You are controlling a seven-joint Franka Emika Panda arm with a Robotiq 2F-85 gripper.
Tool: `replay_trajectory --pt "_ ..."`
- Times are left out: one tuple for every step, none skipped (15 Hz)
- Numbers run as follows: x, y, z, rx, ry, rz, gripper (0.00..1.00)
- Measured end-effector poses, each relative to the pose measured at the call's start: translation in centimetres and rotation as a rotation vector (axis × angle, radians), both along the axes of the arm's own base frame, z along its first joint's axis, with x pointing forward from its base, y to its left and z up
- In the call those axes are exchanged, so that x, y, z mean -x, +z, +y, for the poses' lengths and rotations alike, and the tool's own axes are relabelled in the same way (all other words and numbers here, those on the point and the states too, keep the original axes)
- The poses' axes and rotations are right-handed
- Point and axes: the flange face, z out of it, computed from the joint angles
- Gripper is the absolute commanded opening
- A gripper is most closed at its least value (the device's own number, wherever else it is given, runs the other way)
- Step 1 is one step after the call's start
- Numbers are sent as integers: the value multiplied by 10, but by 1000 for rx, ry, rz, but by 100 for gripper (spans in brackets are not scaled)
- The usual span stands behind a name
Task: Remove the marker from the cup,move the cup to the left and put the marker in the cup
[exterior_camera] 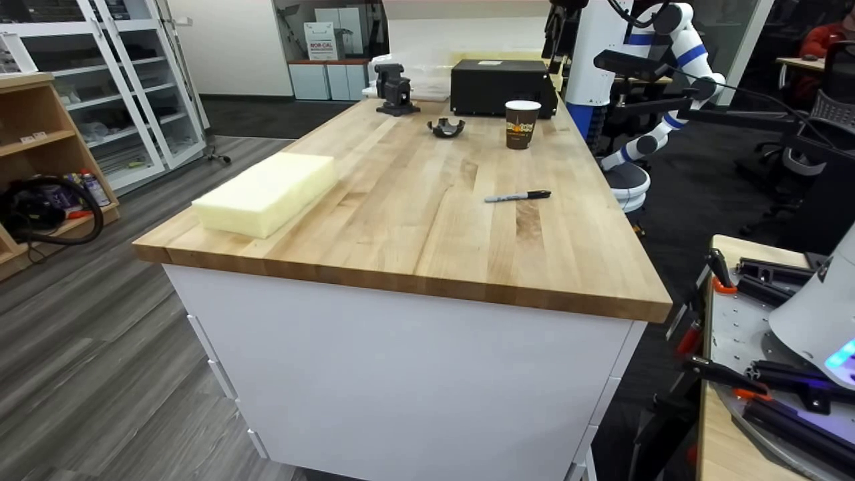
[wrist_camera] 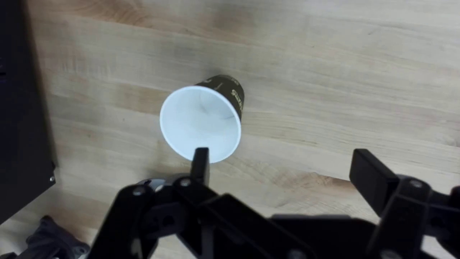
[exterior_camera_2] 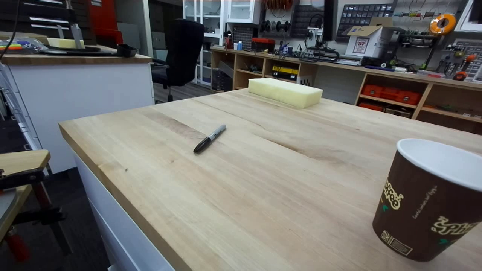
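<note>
The brown paper cup [exterior_camera: 520, 128] stands upright on the wooden table, and it also shows large at the right of an exterior view [exterior_camera_2: 425, 210]. From above, in the wrist view, the white inside of the cup [wrist_camera: 199, 122] holds nothing. The marker [exterior_camera: 518, 196], grey with a black cap, lies flat on the tabletop apart from the cup; an exterior view shows that marker [exterior_camera_2: 209, 138] left of the cup. It is outside the wrist view. My gripper [wrist_camera: 280, 154] is open over the table, nothing between its fingers; its left finger [wrist_camera: 199, 165] overlaps the cup's rim in the picture.
Behind the cup is a black box [exterior_camera: 504, 87], which fills the left edge of the wrist view [wrist_camera: 21, 108]. A small black curved piece [exterior_camera: 446, 128] and a dark stand-like device [exterior_camera: 395, 90] sit nearby. A yellow foam block [exterior_camera: 267, 194] lies along the table's far-side edge from the marker.
</note>
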Motion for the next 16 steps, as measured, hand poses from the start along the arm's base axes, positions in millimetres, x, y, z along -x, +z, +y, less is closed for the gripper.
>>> replay_trajectory --pt "-5 0 0 -11 13 -14 100" --pt "-10 -2 2 -29 17 -21 100" --pt "-16 -6 4 -51 20 -25 100" --pt "-21 -13 6 -74 21 -25 100" --pt "-27 -20 8 -95 20 -23 100" --pt "-32 -28 9 -113 16 -17 100" --pt "-36 -37 9 -128 11 -9 100" --pt "-39 -46 9 -139 5 1 100" --pt "-42 -54 8 -147 1 13 100" --pt "-45 -62 7 -152 -4 23 100" --pt "-46 -69 5 -154 -6 34 100" --pt "-48 -75 4 -156 -9 43 100" --pt "-49 -80 2 -157 -10 52 100" --pt "-50 -85 1 -159 -12 61 100" --pt "-50 -89 0 -162 -13 73 100" --pt "-51 -91 0 -166 -15 85 100"
